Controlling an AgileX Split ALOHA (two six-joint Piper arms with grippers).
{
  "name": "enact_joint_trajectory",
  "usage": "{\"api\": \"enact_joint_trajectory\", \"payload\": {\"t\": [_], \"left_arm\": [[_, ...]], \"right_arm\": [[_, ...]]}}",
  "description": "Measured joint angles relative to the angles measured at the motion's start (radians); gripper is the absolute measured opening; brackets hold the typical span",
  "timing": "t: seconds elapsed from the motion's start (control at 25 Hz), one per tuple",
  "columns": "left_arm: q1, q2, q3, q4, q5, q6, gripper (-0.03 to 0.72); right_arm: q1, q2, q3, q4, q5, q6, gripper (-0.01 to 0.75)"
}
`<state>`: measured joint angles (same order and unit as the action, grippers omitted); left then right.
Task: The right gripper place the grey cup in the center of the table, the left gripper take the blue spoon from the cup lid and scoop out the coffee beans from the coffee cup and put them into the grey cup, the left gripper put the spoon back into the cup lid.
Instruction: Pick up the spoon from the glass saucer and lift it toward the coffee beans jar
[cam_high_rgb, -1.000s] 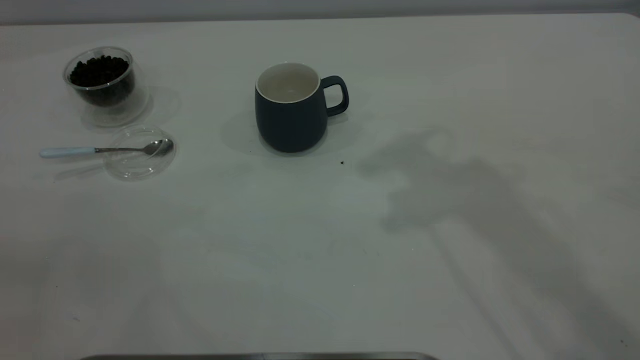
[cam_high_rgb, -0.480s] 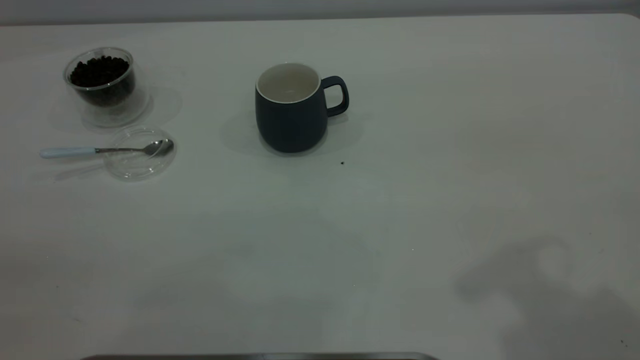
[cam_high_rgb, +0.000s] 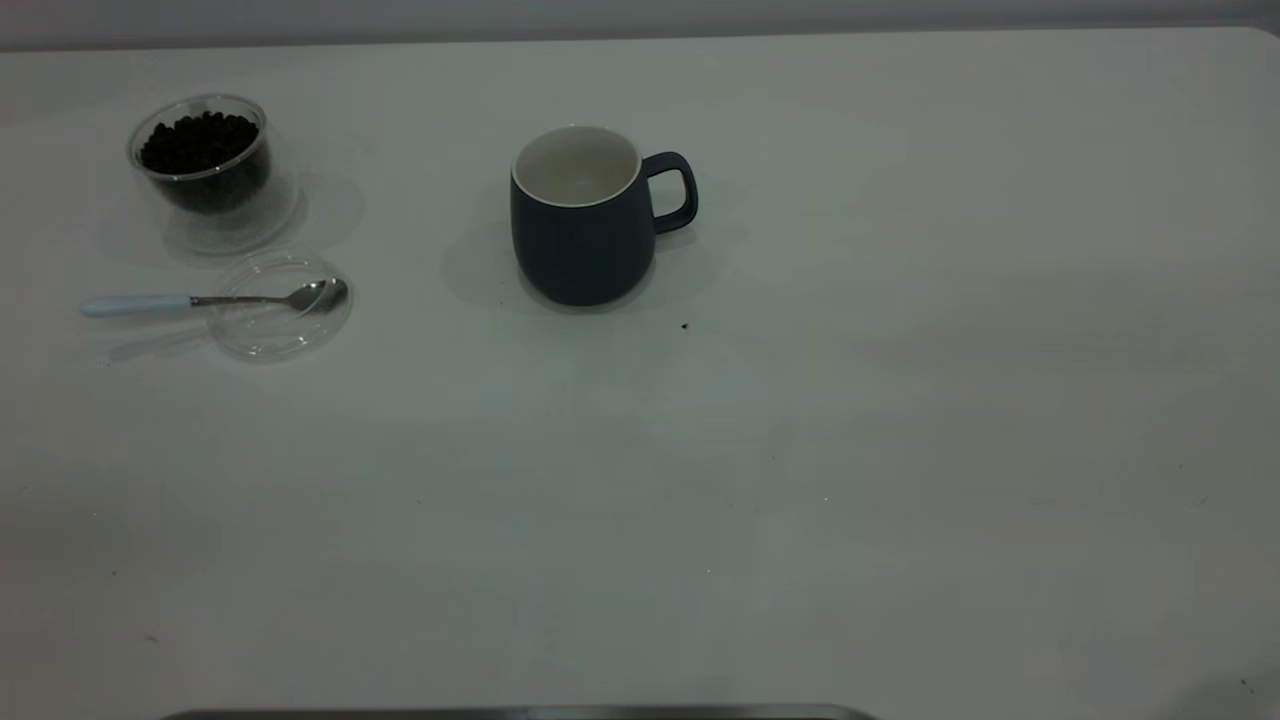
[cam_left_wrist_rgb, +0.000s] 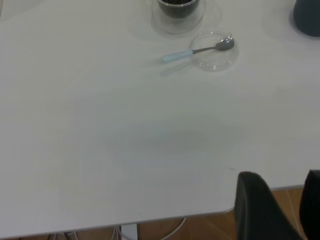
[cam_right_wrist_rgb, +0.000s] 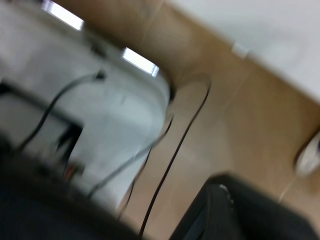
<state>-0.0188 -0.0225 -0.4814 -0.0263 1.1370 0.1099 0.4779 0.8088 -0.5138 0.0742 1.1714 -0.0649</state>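
One step done: grey cup (cam_high_rgb: 585, 215) stands mid table (cam_high_rgb: 800, 450), empty. Blue spoon (cam_high_rgb: 215, 300) lies on cup lid (cam_high_rgb: 280, 330), untouched. Beans (cam_high_rgb: 200, 142) fill coffee cup (cam_high_rgb: 205, 165). Left gripper (cam_left_wrist_rgb: 280, 210) near table edge, fingers apart, holding nothing; right gripper's fingers cannot tell.

Table (cam_high_rgb: 900, 350): smooth, matt white top. Grey cup (cam_high_rgb: 582, 240): matt outside, off-white glazed inside. Coffee cup (cam_high_rgb: 205, 170): clear glass, double-walled. Cup lid (cam_high_rgb: 275, 330): clear, glossy. Blue spoon (cam_high_rgb: 215, 300): shiny metal bowl and neck, pale smooth handle. Coffee beans (cam_high_rgb: 198, 140): dark, dull sheen.
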Motion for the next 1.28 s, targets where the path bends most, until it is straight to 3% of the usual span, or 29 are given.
{"api": "enact_joint_trajectory", "payload": {"t": [0.24, 0.44, 0.84, 1.12, 1.28], "left_arm": [[0.000, 0.000, 0.000, 0.000, 0.000, 0.001, 0.283], [0.000, 0.000, 0.000, 0.000, 0.000, 0.001, 0.283], [0.000, 0.000, 0.000, 0.000, 0.000, 0.001, 0.283], [0.000, 0.000, 0.000, 0.000, 0.000, 0.001, 0.283], [0.000, 0.000, 0.000, 0.000, 0.000, 0.001, 0.283]], "right_arm": [[0.000, -0.183, 0.004, -0.044, -0.121, 0.014, 0.453], [0.000, -0.300, 0.005, -0.058, -0.151, 0.015, 0.453], [0.000, -0.530, 0.005, -0.066, 0.027, 0.015, 0.453], [0.000, -0.761, 0.005, -0.066, 0.051, 0.015, 0.453], [-0.090, -0.825, 0.004, -0.066, 0.065, 0.015, 0.453]]}}
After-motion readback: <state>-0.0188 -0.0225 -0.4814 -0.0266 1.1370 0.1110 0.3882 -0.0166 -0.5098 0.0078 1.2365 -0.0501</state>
